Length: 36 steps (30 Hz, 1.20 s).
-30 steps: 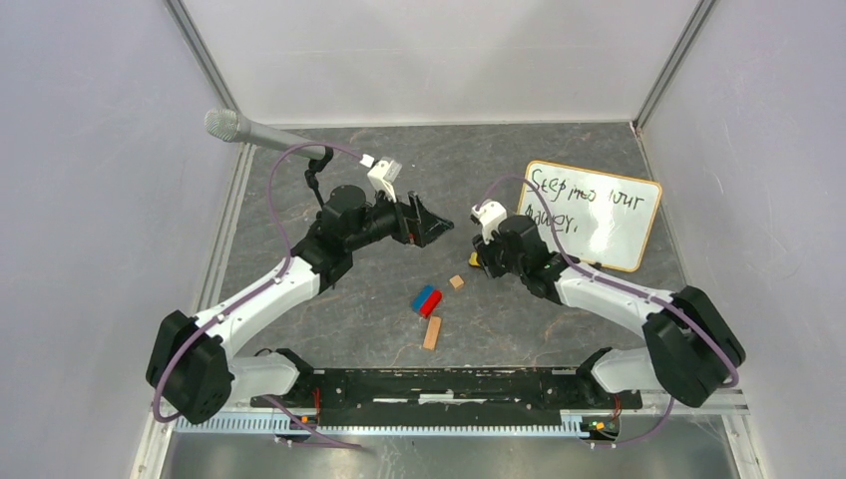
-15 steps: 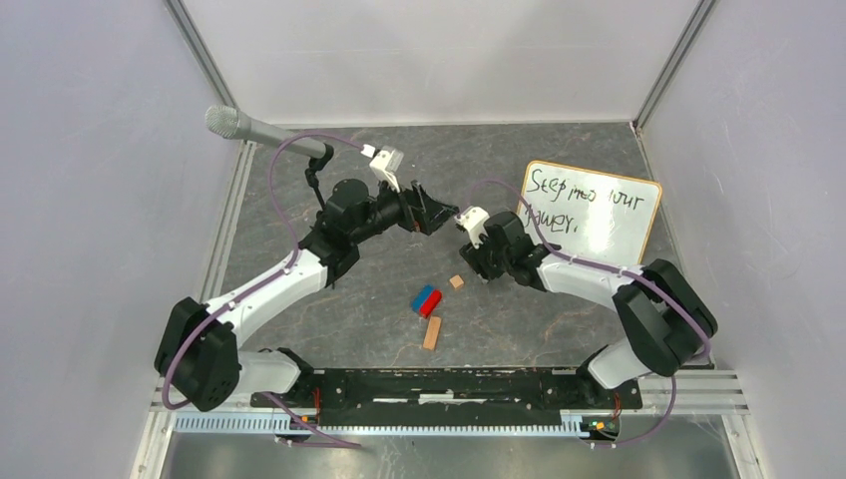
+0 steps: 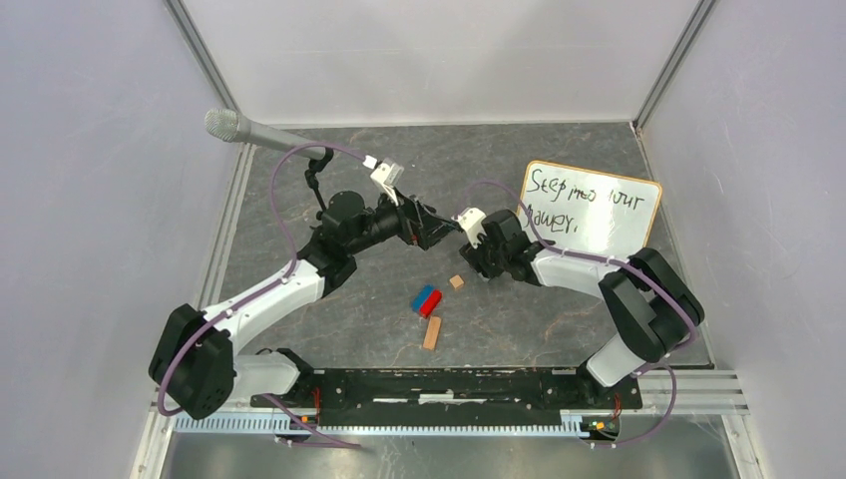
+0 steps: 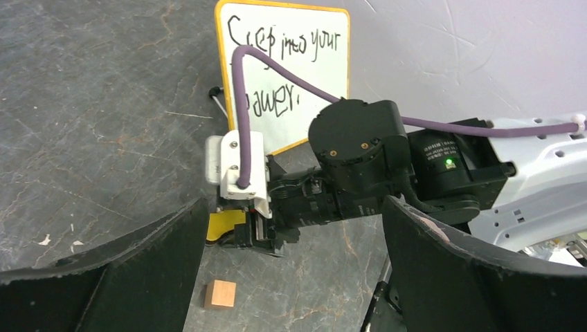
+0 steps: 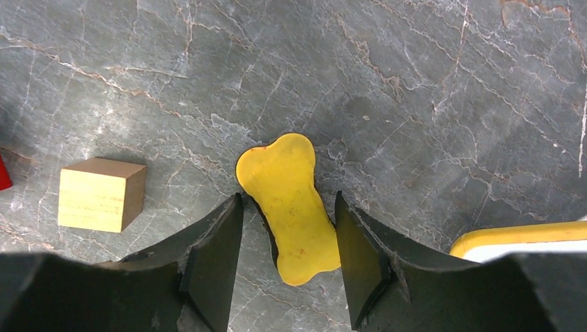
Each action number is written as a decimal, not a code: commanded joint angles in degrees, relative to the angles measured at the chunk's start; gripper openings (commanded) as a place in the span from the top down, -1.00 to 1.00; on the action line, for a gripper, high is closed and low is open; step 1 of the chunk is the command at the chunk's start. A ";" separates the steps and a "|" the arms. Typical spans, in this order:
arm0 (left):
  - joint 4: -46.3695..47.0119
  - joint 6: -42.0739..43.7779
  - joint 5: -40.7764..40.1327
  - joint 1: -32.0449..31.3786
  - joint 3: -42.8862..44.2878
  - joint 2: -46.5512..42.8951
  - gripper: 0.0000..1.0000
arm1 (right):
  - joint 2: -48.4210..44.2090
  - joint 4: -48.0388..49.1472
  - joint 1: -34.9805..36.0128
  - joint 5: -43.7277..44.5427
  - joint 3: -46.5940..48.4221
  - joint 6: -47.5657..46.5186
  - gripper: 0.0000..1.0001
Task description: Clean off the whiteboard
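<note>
The whiteboard [image 3: 599, 215] lies at the back right, with black handwriting and a tan-yellow frame; it also shows in the left wrist view [image 4: 291, 69], and one corner shows in the right wrist view [image 5: 526, 238]. A yellow bone-shaped eraser [image 5: 291, 204] lies on the grey table left of the board. My right gripper [image 5: 287, 200] is open and low over it, one finger on each side; the right finger is touching or almost touching it and a gap shows at the left. My left gripper [image 3: 439, 225] is open and empty, pointing at the right gripper [image 4: 246, 232] from the left.
A small wooden cube [image 3: 456, 282] lies just left of the eraser, also seen in the right wrist view [image 5: 100, 194]. A red-and-blue block [image 3: 426, 300] and a wooden stick [image 3: 432, 332] lie nearer the front. A microphone [image 3: 259, 133] juts in at the back left. Walls enclose the table.
My right gripper has moved down and now straddles the eraser. My left gripper has hardly moved.
</note>
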 commanded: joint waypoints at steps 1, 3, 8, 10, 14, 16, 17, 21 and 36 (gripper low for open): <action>3.74 3.50 1.69 -1.12 -0.46 -1.85 -0.99 | 0.51 1.21 -0.61 -1.02 2.73 -0.75 -0.15; 3.74 3.57 1.39 -1.41 -0.50 -2.17 -0.99 | 0.63 1.10 -0.68 -1.44 2.80 -0.74 -0.12; 4.09 3.72 -0.17 -2.18 -1.82 -3.17 -0.99 | -0.83 1.39 -0.68 -2.16 1.57 -0.01 0.33; 4.44 3.66 -1.22 -2.65 -2.50 -3.41 -0.99 | -1.93 2.51 -0.68 -2.61 0.67 0.55 0.39; 4.36 3.22 -3.93 -4.26 -2.90 -4.09 -0.99 | -5.05 2.82 -0.75 -0.31 -1.23 2.90 0.56; 4.17 4.22 -7.26 -6.61 -2.90 -4.00 -0.99 | -8.39 2.98 -0.92 3.02 -2.94 5.02 0.61; 3.49 4.95 -9.44 -8.64 -2.66 -3.58 -0.99 | -10.21 3.06 -1.01 4.77 -3.87 6.10 0.63; 1.90 5.07 -18.34 -14.08 -0.27 -0.04 -0.99 | -20.26 -0.92 -2.07 18.18 -7.30 12.45 0.65; -0.83 4.00 -10.86 -15.39 29.10 33.96 -0.95 | -43.12 -2.96 -20.62 34.27 -13.61 15.01 0.71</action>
